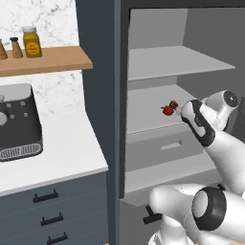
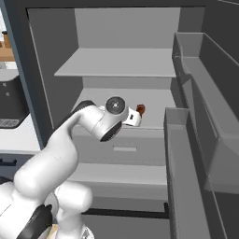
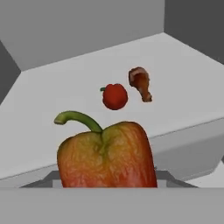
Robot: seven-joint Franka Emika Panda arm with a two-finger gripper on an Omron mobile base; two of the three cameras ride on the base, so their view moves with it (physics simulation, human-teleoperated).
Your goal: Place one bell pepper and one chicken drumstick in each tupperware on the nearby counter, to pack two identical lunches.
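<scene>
A big red-orange bell pepper [image 3: 107, 157] with a curled green stem hangs right in front of the hand camera, off the front edge of the fridge shelf [image 3: 183, 87]. My gripper [image 1: 177, 110] is shut on it, and the fingers show on both sides of the pepper. Farther back on the shelf lie a second small red bell pepper [image 3: 115, 96] and, beside it, a chicken drumstick [image 3: 140, 82] [image 2: 140, 109]. The white counter [image 1: 62, 143] lies left of the fridge. The tupperware trays are out of view.
The fridge stands open, with an upper shelf [image 1: 177, 62] and a drawer [image 1: 165, 148] below the working shelf. Its door with deep bins [image 2: 196, 154] juts out at the right. A dark grey appliance [image 1: 16, 122] sits on the counter under a wooden shelf with jars [image 1: 43, 60].
</scene>
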